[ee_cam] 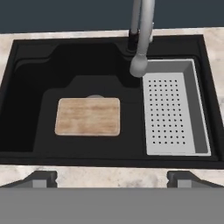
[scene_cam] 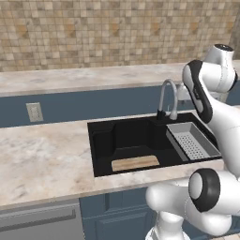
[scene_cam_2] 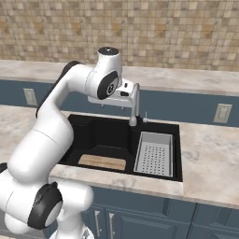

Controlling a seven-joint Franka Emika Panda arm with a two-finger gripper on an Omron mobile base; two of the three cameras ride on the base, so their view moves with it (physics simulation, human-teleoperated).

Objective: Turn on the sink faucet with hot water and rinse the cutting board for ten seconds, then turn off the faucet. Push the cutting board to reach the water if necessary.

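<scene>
The black sink (ee_cam: 30, 109) (scene_cam: 126, 136) (scene_cam_2: 107, 135) lies below my hand. On its floor the tan cutting board (ee_cam: 88, 116) (scene_cam: 135, 163) (scene_cam_2: 102, 162) rests flat, near the front wall and left of centre. The silver sink faucet (ee_cam: 142, 39) (scene_cam: 167, 96) (scene_cam_2: 136, 105) arches forward from the back rim. Its spout end hangs to the right of the board, at the inner edge of the grey perforated tray (ee_cam: 170, 109). No water runs. My gripper (ee_cam: 113, 179) is open and empty, high above the basin's front rim, close to the faucet's left side in the right base view.
The grey tray (scene_cam: 192, 140) (scene_cam_2: 154, 154) fills the sink's right part. Marble counter (scene_cam: 42, 159) (scene_cam_2: 210, 163) surrounds the basin. Wall outlets (scene_cam: 34, 112) (scene_cam_2: 222, 113) sit on the blue backsplash. A dishwasher front (scene_cam: 37, 222) is below the counter at left.
</scene>
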